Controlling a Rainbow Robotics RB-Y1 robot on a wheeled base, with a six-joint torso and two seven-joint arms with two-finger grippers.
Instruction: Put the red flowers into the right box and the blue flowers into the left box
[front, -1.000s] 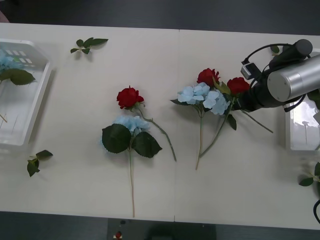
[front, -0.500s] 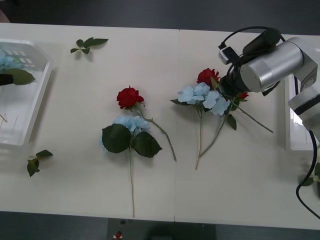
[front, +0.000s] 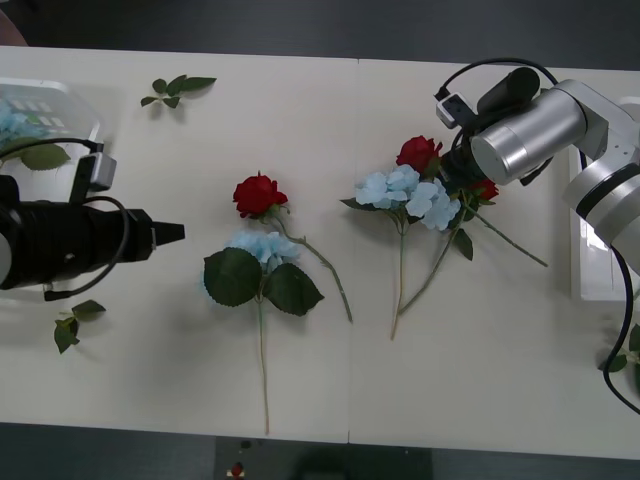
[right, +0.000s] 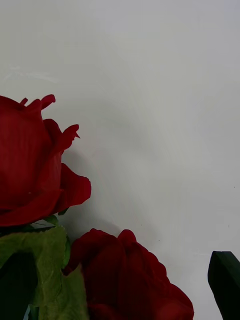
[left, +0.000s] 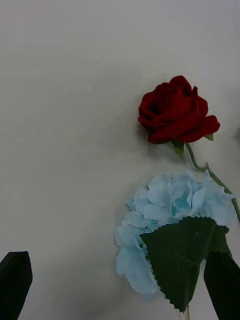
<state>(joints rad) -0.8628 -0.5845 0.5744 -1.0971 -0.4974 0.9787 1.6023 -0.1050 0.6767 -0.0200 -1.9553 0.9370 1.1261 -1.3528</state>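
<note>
Left box (front: 70, 110): blue flowers (front: 12, 122) inside.

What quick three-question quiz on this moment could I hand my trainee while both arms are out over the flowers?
1. True or false: the left gripper has its fingers apart and holds nothing.
2. Which flower lies straight ahead of the left gripper? A. the blue flower with big leaves B. the leaf sprig C. a rose inside the right box
3. Fill in: the right gripper is over a cluster of two red roses and ____ flowers.

Key: 1 true; 2 A; 3 blue.
</note>
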